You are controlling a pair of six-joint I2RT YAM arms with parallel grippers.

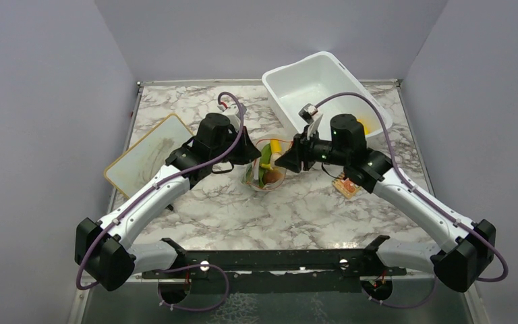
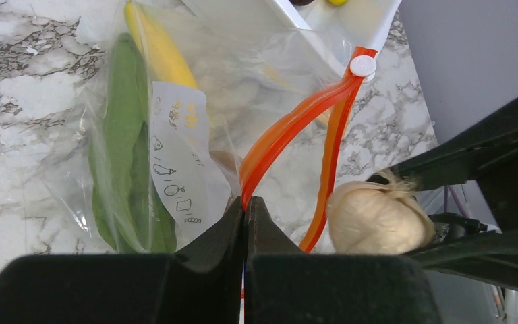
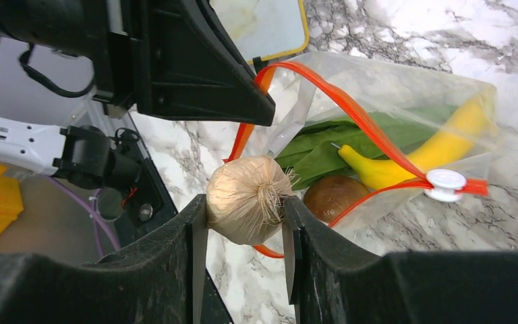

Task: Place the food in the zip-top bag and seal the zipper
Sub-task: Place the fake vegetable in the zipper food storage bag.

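The zip-top bag (image 3: pixel 391 81) lies at mid-table with its mouth gaping. Inside it are the leafy vegetable (image 2: pixel 125 135), the banana (image 2: pixel 158 47) and a round brown piece (image 3: pixel 330 196). The left gripper (image 2: pixel 245 209) has its fingers pressed together on the zipper (image 2: pixel 290 125) at the mouth's left side. Over the mouth, the right gripper (image 3: pixel 245 202) pinches a beige bulb (image 2: pixel 378 219). The white tub (image 1: pixel 303 84), at the far right, holds a yellow fruit (image 1: pixel 364 125).
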